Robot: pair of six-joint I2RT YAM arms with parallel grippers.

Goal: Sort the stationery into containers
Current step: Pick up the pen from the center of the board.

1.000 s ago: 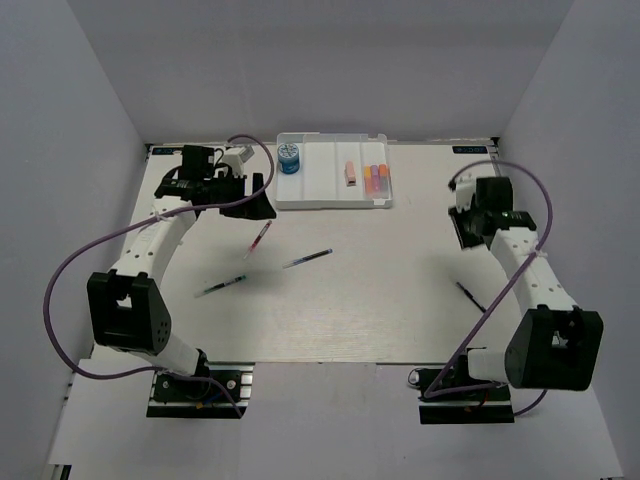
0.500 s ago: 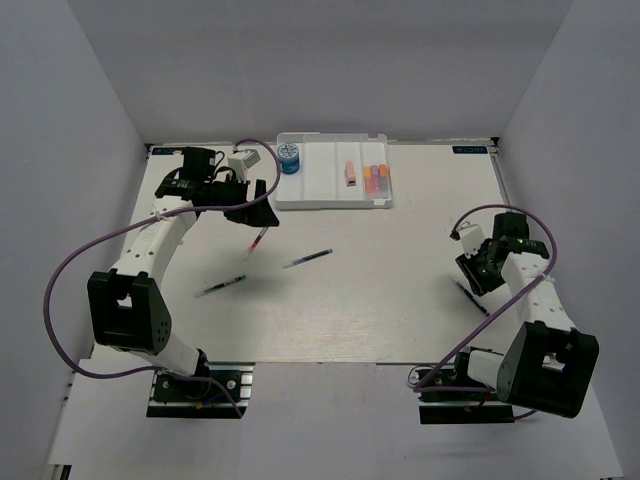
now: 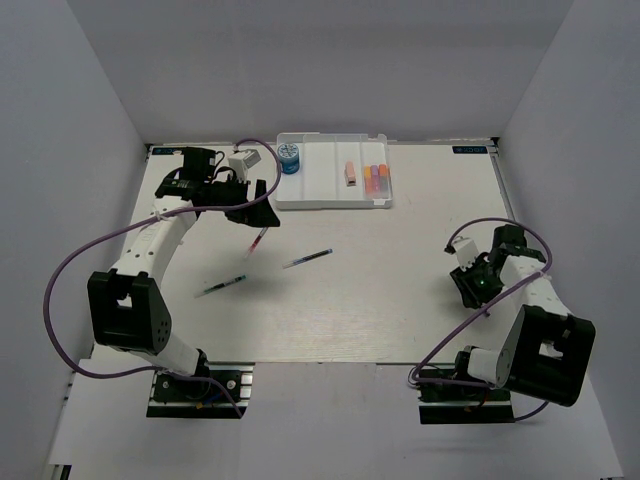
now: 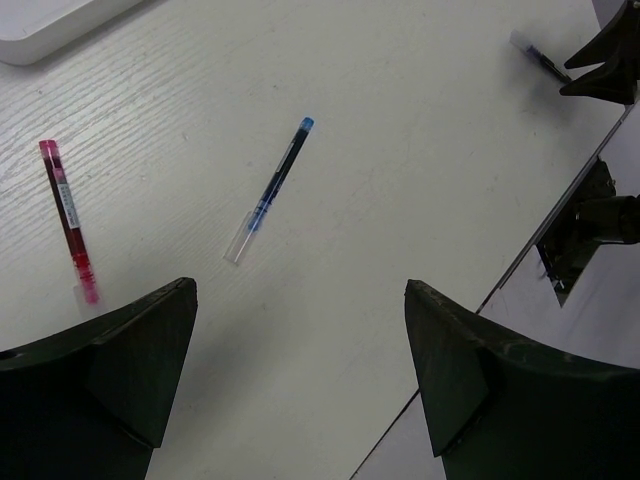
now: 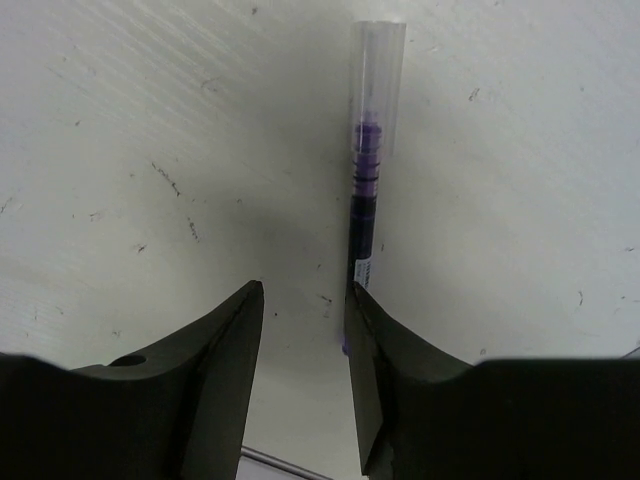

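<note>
The step in hand looks like picking the purple pen (image 5: 368, 180) off the table (image 3: 400, 310) near its right edge. The right gripper (image 5: 302, 300) sits low over it, jaws narrowly parted and empty. The pen lies along one finger, not in the gap. A good grasp needs a small sideways shift to centre the barrel between the fingers, then a close right at the surface. The tray (image 3: 330, 203) stands at the far edge, well apart. The left gripper (image 4: 300, 290) hangs wide open, empty, above a red pen (image 4: 68, 215) and a blue pen (image 4: 272, 185). The table is pale, grained and lightly scuffed; plain white walls (image 3: 330, 70) enclose it.
</note>
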